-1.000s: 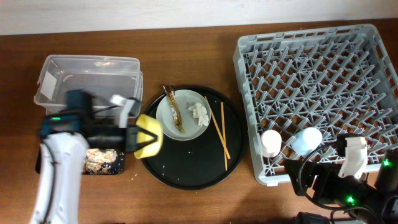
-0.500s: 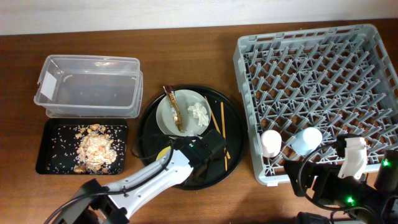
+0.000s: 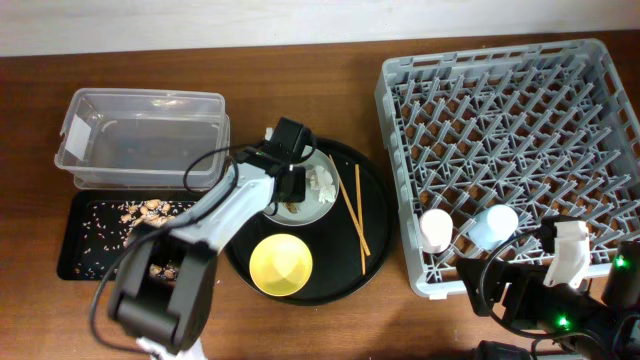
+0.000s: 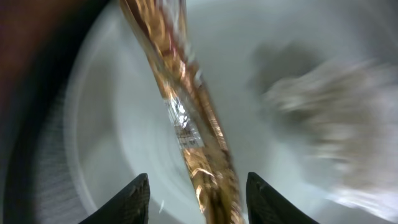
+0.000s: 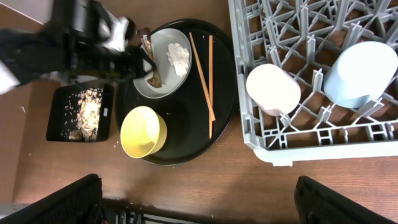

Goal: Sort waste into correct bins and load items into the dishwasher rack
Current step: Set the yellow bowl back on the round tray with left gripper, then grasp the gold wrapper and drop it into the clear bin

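My left gripper (image 3: 289, 180) is open low over the white plate (image 3: 312, 205), and its fingers (image 4: 199, 205) straddle the gold-brown foil wrapper (image 4: 186, 118) and are closing on it. A white tissue (image 3: 322, 180) lies beside the wrapper on the plate. The yellow bowl (image 3: 280, 265) stands upright at the front of the round black tray (image 3: 380, 200). The chopsticks (image 3: 352, 215) lie on that tray's right side. The pink cup (image 3: 437, 230) and blue cup (image 3: 495, 225) sit in the grey rack (image 3: 510, 130). My right gripper (image 5: 199, 202) is open and empty, in front of the rack.
The clear tub (image 3: 140, 135) stands at the back left. In front of it the shallow black tray (image 3: 95, 225) holds food scraps with rice, and my left arm partly covers it. The rack fills the right half of the table.
My left gripper carried the yellow bowl from near the shallow black tray, set it on the round tray, let go, and moved back onto the plate over the wrapper. The right arm is unmoved.
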Available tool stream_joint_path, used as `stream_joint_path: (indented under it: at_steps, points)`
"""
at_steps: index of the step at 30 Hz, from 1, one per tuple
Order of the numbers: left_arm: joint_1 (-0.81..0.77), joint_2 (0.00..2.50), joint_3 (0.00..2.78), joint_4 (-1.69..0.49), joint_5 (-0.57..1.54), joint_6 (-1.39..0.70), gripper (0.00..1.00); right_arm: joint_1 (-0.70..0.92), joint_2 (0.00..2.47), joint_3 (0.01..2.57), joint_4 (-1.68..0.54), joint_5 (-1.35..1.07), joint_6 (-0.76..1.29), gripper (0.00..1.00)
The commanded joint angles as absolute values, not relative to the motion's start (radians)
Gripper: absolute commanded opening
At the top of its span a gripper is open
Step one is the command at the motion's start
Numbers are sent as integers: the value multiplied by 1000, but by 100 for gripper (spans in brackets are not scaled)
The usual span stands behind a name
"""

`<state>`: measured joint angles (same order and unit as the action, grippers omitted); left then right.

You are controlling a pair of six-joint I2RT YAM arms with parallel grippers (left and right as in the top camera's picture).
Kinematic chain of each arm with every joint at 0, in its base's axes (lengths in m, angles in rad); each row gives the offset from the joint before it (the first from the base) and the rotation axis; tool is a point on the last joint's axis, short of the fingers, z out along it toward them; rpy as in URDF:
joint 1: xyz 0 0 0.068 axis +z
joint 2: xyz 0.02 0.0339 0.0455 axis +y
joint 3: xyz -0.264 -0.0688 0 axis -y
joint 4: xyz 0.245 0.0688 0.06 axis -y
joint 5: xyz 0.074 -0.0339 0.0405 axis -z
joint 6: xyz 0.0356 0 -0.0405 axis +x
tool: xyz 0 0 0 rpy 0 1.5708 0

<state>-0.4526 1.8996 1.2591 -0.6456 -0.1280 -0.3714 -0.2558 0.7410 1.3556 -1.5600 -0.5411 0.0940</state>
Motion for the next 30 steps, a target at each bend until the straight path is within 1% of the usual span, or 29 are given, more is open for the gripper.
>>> stream_joint_path:
  at_steps: [1, 2, 3, 4, 6, 7, 10, 12, 14, 18, 19, 20, 21, 22, 23, 25, 26, 28, 30]
  points:
    - [-445, 1925, 1259, -639, -47, -343, 30, -262, 739, 1357, -1565, -546, 82, 99]
    - [-445, 1925, 1259, -640, -47, -342, 25, -262, 739, 1357, -1567, -546, 82, 99]
    - [-445, 1925, 1259, -648, -43, -343, 11, -262, 739, 1357, -1567, -546, 82, 99]
    - [-445, 1921, 1262, -668, -40, -343, 0, -262, 739, 1357, -1568, -546, 82, 99]
    - [-440, 1894, 1294, -719, -41, -343, 0, -262, 739, 1357, -1570, -546, 82, 98]
    - [-433, 1855, 1348, -789, -44, -343, 0, -262, 739, 1357, -1576, -546, 82, 99]
    - [-389, 1719, 1485, -924, -131, -342, 0, -262, 739, 1357, -1583, -546, 82, 99]
    - [-339, 1641, 1516, -927, -195, -343, 0, -262, 739, 1357, -1583, -546, 82, 99]
    - [-266, 1625, 1515, -901, -218, -343, 0, -262, 739, 1357, -1583, -546, 82, 99]
    - [-109, 1752, 1510, -826, -184, -351, 0, -262, 739, 1357, -1583, -546, 83, 99]
    - [-68, 1808, 1510, -791, -117, -350, 17, -262, 739, 1357, -1583, -546, 83, 99]
    - [-49, 1836, 1510, -762, -67, -346, 37, -262, 739, 1357, -1583, -546, 83, 99]
    - [-39, 1840, 1512, -749, -49, -342, 44, -262, 739, 1357, -1583, -546, 83, 99]
    - [-35, 1832, 1537, -754, -18, -342, 47, -262, 739, 1357, -1583, -546, 83, 99]
    - [-48, 1821, 1582, -788, 55, -342, 50, -262, 739, 1357, -1583, -546, 83, 99]
    - [-99, 1813, 1619, -849, 101, -340, 54, -262, 739, 1357, -1583, -546, 83, 99]
    - [-166, 1816, 1618, -876, 97, -280, 56, -262, 739, 1357, -1583, -546, 83, 99]
    - [-298, 1849, 1599, -865, 67, -126, 64, -262, 739, 1357, -1583, -545, 82, 99]
    - [-437, 1936, 1594, -841, -52, -81, 66, -262, 739, 1357, -1583, -545, 83, 99]
